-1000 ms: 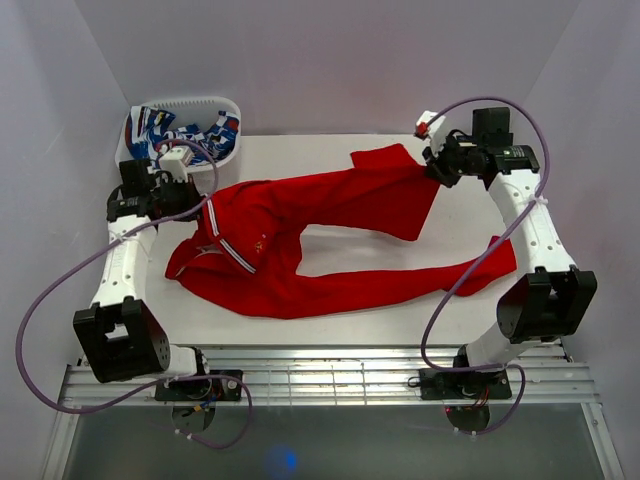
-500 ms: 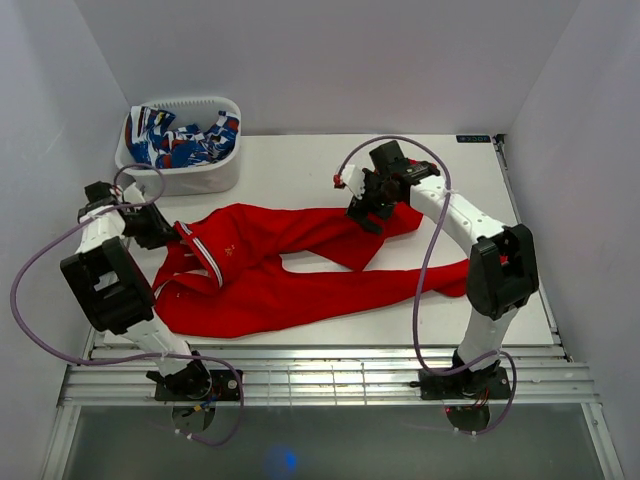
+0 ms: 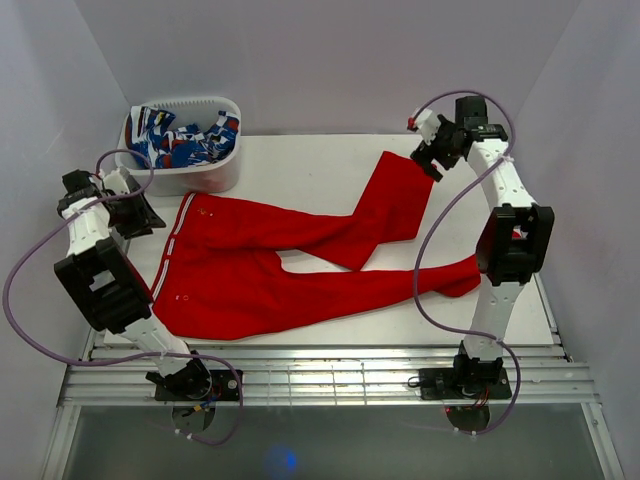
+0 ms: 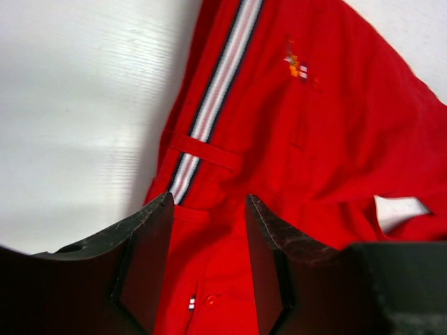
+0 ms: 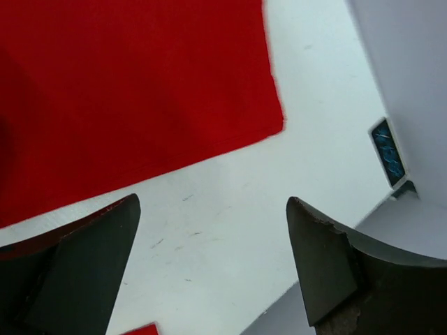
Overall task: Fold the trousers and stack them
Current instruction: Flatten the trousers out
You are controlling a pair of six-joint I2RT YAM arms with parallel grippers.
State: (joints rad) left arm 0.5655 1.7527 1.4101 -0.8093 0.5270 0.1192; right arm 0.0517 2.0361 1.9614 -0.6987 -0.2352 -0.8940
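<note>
Your left gripper (image 4: 209, 202) has its fingers narrowly apart, holding nothing. The plain bright red soft-fabric trousers (image 3: 260, 250) lie spread just ahead of it, striped waistband (image 4: 209, 118) nearest. Your right gripper (image 5: 211, 204) gapes wide over the white table (image 5: 209, 181), with a leg end (image 5: 174, 84) just beyond its fingertips.

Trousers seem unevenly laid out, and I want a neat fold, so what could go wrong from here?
On the trousers, the lower leg's end lies beside the right arm, short of the table edge; the arm could drag it. The upper leg bends midway, so a fold may trap a crease. The right hand hangs open over bare table beside that leg's cuff; closing there would likely miss cloth.
</note>
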